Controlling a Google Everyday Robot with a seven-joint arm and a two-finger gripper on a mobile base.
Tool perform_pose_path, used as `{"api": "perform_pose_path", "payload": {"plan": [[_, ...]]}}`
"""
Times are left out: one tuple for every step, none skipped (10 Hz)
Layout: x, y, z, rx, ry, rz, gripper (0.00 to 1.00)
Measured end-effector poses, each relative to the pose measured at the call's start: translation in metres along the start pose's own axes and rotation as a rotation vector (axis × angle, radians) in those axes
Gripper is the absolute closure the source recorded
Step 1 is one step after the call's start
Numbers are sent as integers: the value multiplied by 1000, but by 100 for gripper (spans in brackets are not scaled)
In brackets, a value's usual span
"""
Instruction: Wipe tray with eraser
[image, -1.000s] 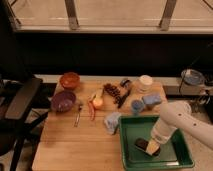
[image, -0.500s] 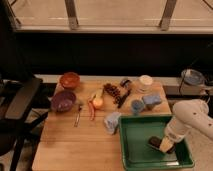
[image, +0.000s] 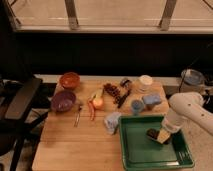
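Observation:
A green tray (image: 137, 155) sits at the front right corner of the wooden table. The eraser (image: 162, 137), a dark block, is held over the tray floor near the tray's back right. My gripper (image: 164, 131) comes down from the white arm (image: 187, 106) on the right and holds the eraser. The grip itself is hidden by the arm's end.
Just left of the tray lies a grey cloth (image: 112, 122). Behind it stand a blue cup, a blue block, a white cup (image: 145, 81), a pine cone (image: 112, 91), an apple (image: 98, 103), a carrot (image: 91, 110), a fork (image: 78, 115), a purple bowl (image: 63, 100) and an orange bowl (image: 69, 79). A black chair (image: 20, 107) is at the left.
My gripper and the eraser have moved a short way from the tray's middle toward the back.

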Motion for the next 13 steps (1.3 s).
{"api": "perform_pose_path", "payload": {"plan": [[-12, 9, 6, -13, -7, -16, 100], [-20, 21, 11, -31, -13, -30, 100], [-20, 33, 17, -48, -14, -37, 100], [-13, 46, 21, -64, -12, -36, 100], [0, 56, 23, -74, -9, -24, 100], [12, 61, 22, -77, -6, -5, 100], [26, 60, 18, -72, -3, 18, 100], [41, 54, 10, -53, 5, 45, 100], [49, 47, 2, -34, 10, 62, 100], [56, 35, -7, -11, 13, 74, 100], [54, 22, -13, 5, 12, 76, 100], [45, 8, -14, 16, 11, 67, 100], [37, 2, -14, 19, 8, 56, 100]]}}
